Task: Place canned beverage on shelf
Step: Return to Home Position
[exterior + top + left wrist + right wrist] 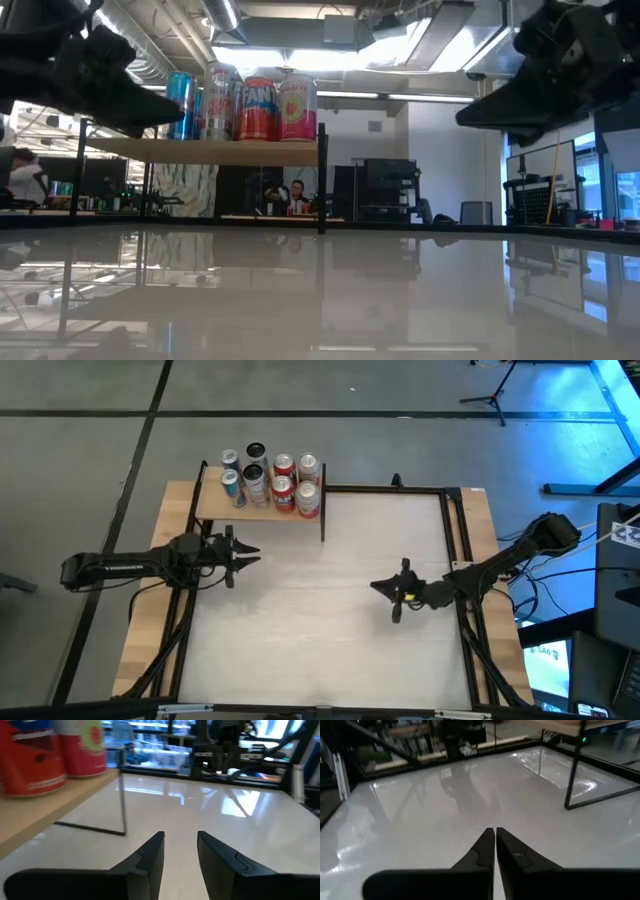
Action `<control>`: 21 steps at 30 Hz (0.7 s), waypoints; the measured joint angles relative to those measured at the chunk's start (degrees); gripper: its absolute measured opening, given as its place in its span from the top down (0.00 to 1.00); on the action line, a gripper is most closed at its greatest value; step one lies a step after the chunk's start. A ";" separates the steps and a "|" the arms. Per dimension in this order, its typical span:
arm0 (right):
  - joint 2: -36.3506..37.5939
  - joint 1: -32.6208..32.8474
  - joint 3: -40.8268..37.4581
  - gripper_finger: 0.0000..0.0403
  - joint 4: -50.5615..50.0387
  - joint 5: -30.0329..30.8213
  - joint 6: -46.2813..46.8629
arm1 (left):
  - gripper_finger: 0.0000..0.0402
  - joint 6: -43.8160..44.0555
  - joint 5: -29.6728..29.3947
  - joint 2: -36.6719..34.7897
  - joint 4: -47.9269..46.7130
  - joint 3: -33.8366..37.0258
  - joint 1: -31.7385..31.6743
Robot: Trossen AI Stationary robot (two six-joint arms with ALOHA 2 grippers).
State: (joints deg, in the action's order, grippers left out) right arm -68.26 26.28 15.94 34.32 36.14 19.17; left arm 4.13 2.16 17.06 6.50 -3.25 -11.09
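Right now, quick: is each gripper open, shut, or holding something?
Left gripper: open, holding nothing, close to the shelf.
Right gripper: shut, holding nothing, above the table.

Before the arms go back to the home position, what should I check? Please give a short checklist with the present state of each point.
1. All soda cans on the shelf: ok, eight stand there in two rows.
2. Cans upright: ok.
3. Jaws of the left arm empty: ok, apart, holding nothing.
4. Jaws of the right arm empty: ok, shut on nothing.
5. Arms apart from the shelf: ok, both over the table.
6. Way home free: cannot tell.
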 joint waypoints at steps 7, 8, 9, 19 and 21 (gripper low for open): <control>4.35 -0.02 -7.81 0.96 9.21 0.36 -1.15 | 0.73 0.16 -3.01 -5.04 -1.88 2.83 -0.02; 4.88 -0.02 -8.61 0.96 9.89 0.12 -1.76 | 0.73 0.03 -3.14 -5.51 -2.52 2.83 -0.02; 5.44 -0.02 -9.32 0.96 10.40 -0.02 -2.68 | 0.73 -0.01 -3.15 -6.03 -3.05 2.83 -0.02; 12.10 -0.47 -15.49 0.96 12.65 -10.65 -6.68 | 0.73 -1.26 -3.07 -9.60 -5.66 2.80 -0.02; 13.42 -2.52 -15.56 0.96 11.06 -15.90 -7.50 | 0.73 -1.51 -3.01 -9.69 -5.70 2.80 -0.02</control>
State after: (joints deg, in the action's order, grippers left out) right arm -54.85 23.76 0.38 45.38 20.24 11.67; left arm 2.62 -0.84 7.38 0.80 -0.45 -11.11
